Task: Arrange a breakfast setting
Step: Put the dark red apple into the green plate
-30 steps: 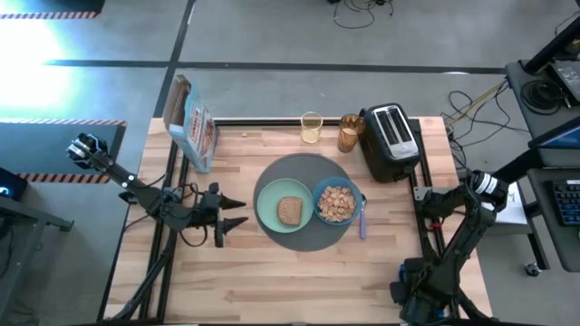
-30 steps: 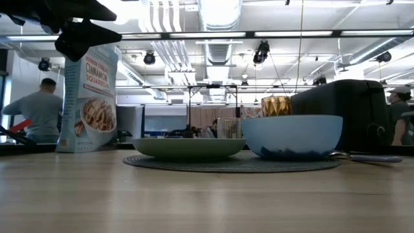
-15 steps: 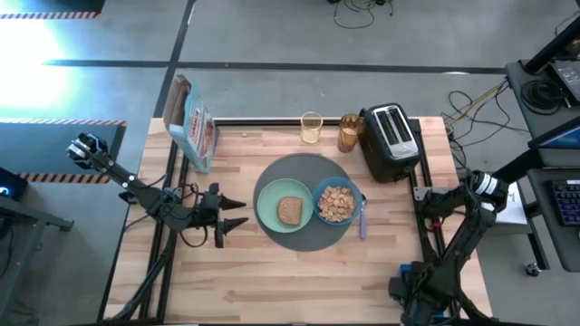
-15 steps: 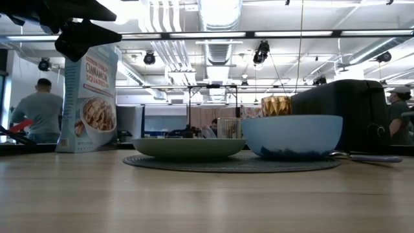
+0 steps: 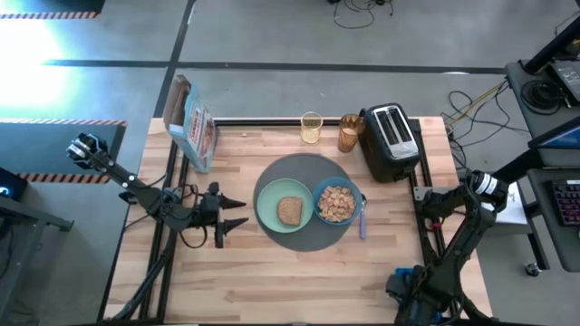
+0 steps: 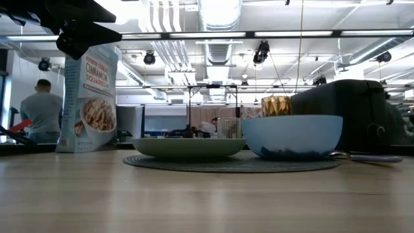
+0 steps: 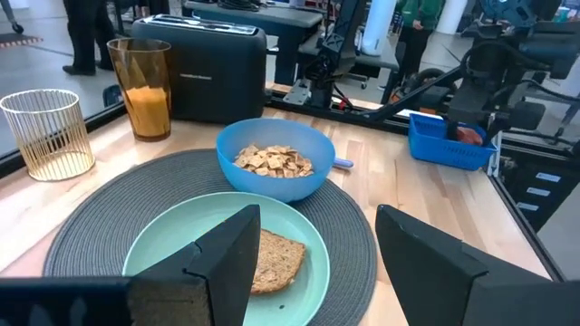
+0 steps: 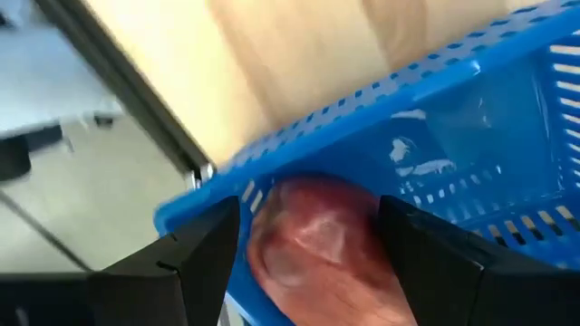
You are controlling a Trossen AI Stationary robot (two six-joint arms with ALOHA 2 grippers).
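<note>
From above we count one round dark-grey mat (image 5: 304, 200) at mid-table bearing one pale green plate (image 5: 285, 209) with one brown toast slice (image 5: 289, 210), and one blue bowl (image 5: 336, 202) of cereal squares. The left gripper (image 5: 236, 213) waits left of the mat, spread wide and empty. One amber glass (image 7: 146, 88) stands far-side by the toaster (image 7: 211, 65). The right gripper (image 8: 313, 240), fingers parted, straddles one small red food piece (image 8: 317, 240) at a blue basket (image 8: 435, 172); it looks soft and slick, so we would pinch its middle gently.

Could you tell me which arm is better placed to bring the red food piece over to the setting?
The right. Its gripper is open around the red food piece at the blue basket; the left gripper waits beside the mat.
</note>
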